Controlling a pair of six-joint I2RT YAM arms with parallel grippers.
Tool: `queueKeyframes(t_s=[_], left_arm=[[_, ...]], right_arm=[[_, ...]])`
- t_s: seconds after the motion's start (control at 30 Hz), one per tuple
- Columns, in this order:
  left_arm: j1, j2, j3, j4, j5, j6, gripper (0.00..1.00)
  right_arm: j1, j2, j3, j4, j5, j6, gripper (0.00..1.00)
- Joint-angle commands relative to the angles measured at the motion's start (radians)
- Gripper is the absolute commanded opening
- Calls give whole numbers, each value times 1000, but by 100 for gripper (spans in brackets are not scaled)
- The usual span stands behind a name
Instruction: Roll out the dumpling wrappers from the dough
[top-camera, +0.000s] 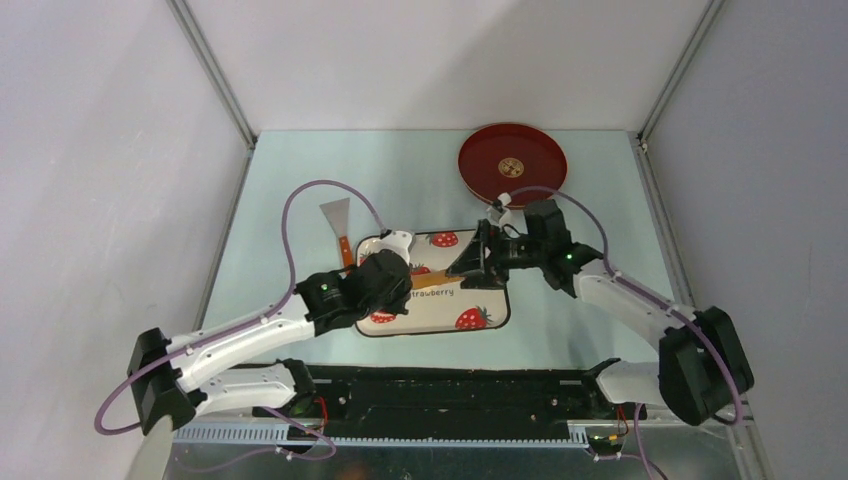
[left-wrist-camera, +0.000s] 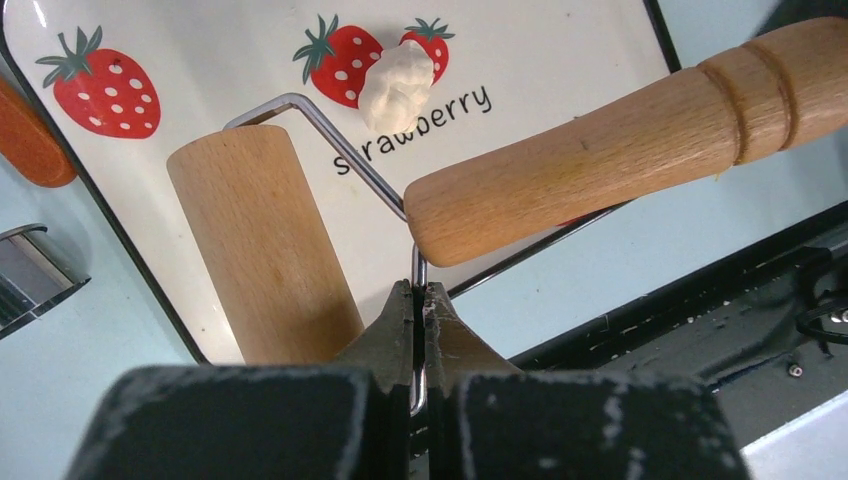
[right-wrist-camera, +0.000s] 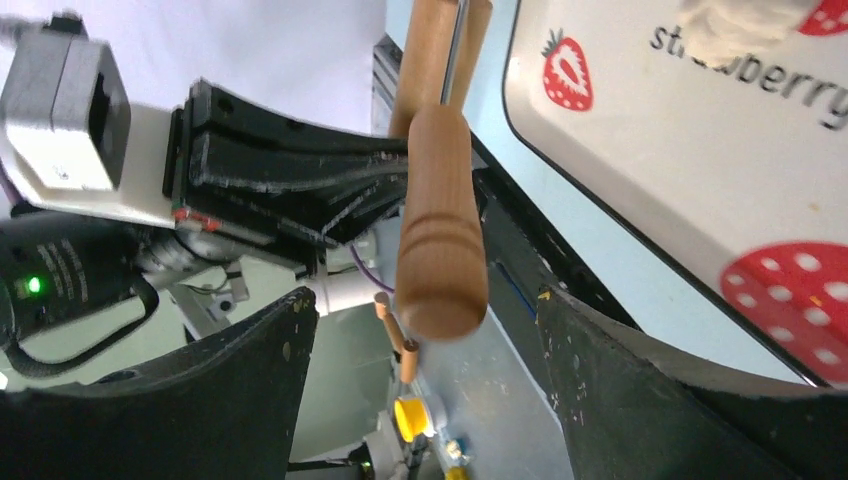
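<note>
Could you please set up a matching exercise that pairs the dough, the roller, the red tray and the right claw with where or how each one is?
Things:
1. dough
2. roller
3. red tray
4. right claw

Places or states:
A. open, jaws either side of a wooden handle
B. at the back edge of the table, a little right of the middle
C. lying on the strawberry plate
D. pinched by its wire frame in the left claw

Pairs: 1-C, 2-D, 3-B, 4-A.

The pale green worktop (top-camera: 300, 170) is being enclosed by plain white walls (top-camera: 440, 60), joined at the corners by metal struts (top-camera: 212, 70).
</note>
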Motion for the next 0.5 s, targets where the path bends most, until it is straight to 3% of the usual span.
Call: queueKeyframes(t_s=[0.0,0.2,0.47], left_arm=[[0,-64,-6,70,-2,-29,0],[1,-58,-5,70,13,-27,0],[0,-57,-18,70,23,-25,0]], right_arm=[[54,84,1,291,-8,177,84],[130,198,27,365,-7,231,69],[174,302,81,346,-23,231,59]])
